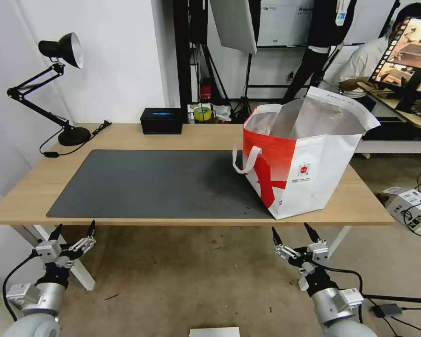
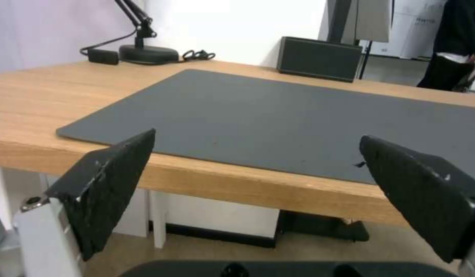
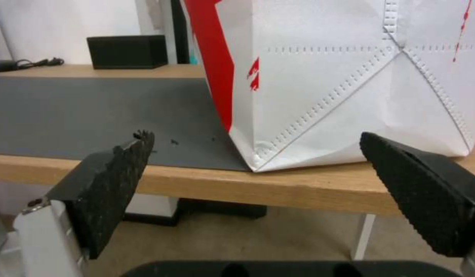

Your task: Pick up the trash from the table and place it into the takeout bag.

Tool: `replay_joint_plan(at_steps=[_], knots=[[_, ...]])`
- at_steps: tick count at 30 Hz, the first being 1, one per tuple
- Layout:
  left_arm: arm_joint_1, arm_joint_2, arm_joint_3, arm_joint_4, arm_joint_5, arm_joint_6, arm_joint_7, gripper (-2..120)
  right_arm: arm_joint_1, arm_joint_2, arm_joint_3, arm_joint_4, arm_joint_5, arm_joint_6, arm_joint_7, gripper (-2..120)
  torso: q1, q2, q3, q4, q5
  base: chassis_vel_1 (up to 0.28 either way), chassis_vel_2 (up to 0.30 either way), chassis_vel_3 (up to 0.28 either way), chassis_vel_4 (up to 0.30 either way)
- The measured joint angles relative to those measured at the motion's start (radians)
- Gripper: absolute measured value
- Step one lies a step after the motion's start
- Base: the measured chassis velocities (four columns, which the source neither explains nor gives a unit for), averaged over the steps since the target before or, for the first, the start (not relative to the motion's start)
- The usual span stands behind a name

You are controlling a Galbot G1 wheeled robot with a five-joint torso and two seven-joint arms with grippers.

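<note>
Bag: tall red-and-white foil-lined takeout bag (image 1: 304,154) upright on light-wood table (image 1: 126,135), beyond right gripper (image 1: 292,234).
Grippers: right and left gripper (image 1: 73,230) both spread wide, empty, below table edge.
Right wrist: stitched bag base (image 3: 350,96).

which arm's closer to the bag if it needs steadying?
Right, probably. The right gripper hangs open below the table edge just in front of the bag. The left gripper, also open, sits by the mat's near-left corner.
</note>
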Motion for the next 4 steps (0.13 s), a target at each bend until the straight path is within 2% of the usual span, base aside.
replay_joint_plan(at_steps=[4], knots=[[0.0,0.0,0.0,0.0,0.0,0.0,0.0,100,0.0,0.0,0.0,0.0,0.0,0.0,0.0,100,0.0,0.0,0.0,0.0001,0.0,0.0,0.0,0.0,0.0]])
